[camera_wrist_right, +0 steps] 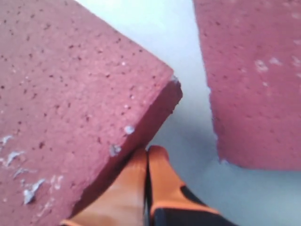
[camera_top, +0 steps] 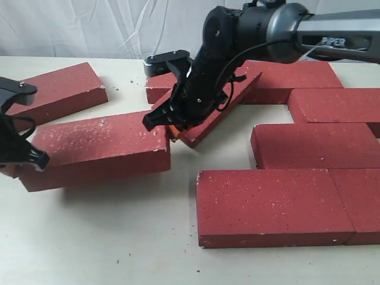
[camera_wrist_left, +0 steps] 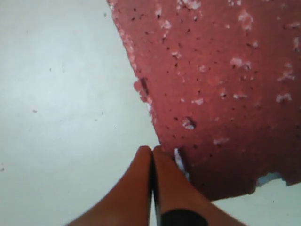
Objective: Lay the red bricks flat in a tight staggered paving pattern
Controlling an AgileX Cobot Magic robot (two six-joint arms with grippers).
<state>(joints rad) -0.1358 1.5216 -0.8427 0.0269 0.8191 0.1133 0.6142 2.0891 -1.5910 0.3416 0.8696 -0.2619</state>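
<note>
Several red bricks lie on the pale table. One red brick (camera_top: 221,111) is tilted, its far end raised on the bricks behind. My right gripper (camera_top: 173,128) is shut and empty, its orange fingertips (camera_wrist_right: 160,162) pressed against the right end of the brick at the left. That brick (camera_top: 95,147) is held up off the table between my two grippers, askew. My left gripper (camera_top: 32,159) is shut and empty, its tips (camera_wrist_left: 162,160) against the side of this brick (camera_wrist_left: 221,84) near a chipped corner. Flat bricks at the right (camera_top: 267,205) (camera_top: 314,145) (camera_top: 338,104) sit close together in staggered rows.
A loose brick (camera_top: 56,89) lies angled at the far left back. Another flat brick (camera_top: 297,77) sits at the back right, and one (camera_top: 159,86) partly hidden behind the right arm. A white curtain hangs behind the table. Bare tabletop (camera_top: 107,237) shows at the front left.
</note>
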